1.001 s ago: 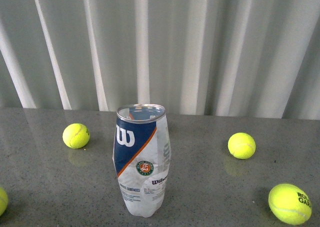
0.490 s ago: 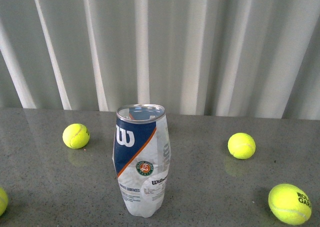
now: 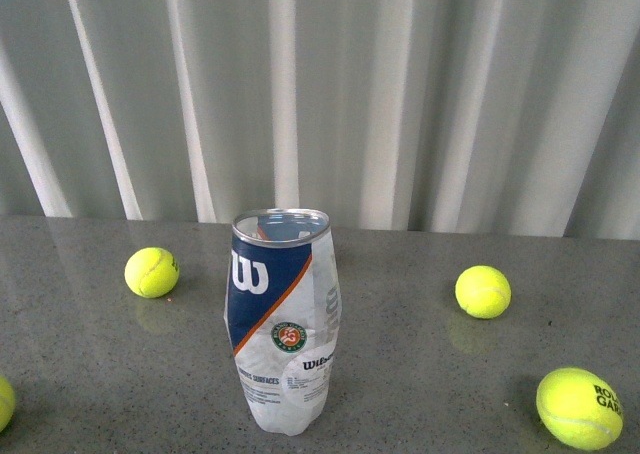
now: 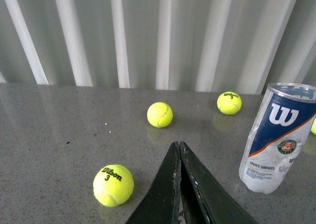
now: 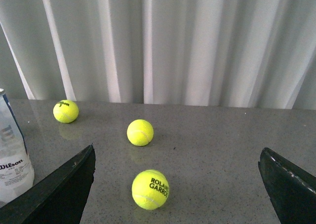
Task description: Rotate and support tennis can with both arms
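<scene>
Nothing has moved since the earlier frames: your dented Wilson tennis can (image 3: pixel 285 319) stands upright mid-table, silver rim up, untouched. Your left gripper (image 4: pixel 180 184) waits beside it with fingers pressed together; your right gripper (image 5: pixel 173 184) is spread wide and empty. Loose tennis balls (image 3: pixel 483 291) flank both sides on the grey table (image 3: pixel 420 394), leaving clear approaches.

Soft, even daylight filters through the pale pleated curtain (image 3: pixel 400 94), bright but without harsh glare. The polished grey speckled counter (image 3: pixel 420 374) carries faint reflections and weak shadows under the yellow felt tennis balls (image 3: pixel 483 291). All three views are sharp, slightly grainy, with no noticeable edge distortion.
</scene>
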`<action>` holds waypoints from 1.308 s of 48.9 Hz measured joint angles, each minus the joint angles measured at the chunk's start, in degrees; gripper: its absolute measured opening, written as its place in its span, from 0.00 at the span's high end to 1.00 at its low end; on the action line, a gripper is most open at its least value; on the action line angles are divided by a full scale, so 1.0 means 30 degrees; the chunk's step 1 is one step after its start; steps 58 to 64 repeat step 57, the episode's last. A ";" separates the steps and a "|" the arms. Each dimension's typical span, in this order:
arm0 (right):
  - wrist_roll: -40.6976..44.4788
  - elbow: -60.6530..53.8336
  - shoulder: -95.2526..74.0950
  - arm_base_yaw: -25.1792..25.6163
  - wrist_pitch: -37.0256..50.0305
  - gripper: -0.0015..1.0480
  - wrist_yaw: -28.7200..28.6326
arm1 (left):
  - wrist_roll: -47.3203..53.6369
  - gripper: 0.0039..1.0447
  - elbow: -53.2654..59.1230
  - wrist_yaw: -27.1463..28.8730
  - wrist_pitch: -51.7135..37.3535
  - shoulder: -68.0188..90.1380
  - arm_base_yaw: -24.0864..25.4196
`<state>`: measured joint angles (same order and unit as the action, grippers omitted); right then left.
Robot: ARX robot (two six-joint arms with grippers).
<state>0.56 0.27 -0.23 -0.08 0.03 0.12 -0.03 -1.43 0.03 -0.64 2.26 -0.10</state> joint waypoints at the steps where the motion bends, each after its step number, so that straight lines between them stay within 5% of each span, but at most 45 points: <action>1: 0.0000 0.0000 0.0000 0.0000 0.0000 0.07 0.0000 | -0.0007 0.97 0.0000 -0.0007 0.0095 -0.0415 0.0000; 13: 0.0000 0.0000 0.0000 0.0000 0.0000 0.07 -0.0007 | -0.0036 0.96 0.0000 -0.0007 0.0189 -0.0678 0.0000; 37: 0.0000 0.0000 0.0000 0.0000 0.0000 0.07 -0.0007 | -0.0036 0.07 0.0000 -0.0007 0.0204 -0.0685 0.0000; 64: 0.0000 0.0000 0.0000 0.0000 0.0000 0.07 -0.0007 | -0.0029 0.06 0.0000 -0.0007 0.0204 -0.0685 0.0000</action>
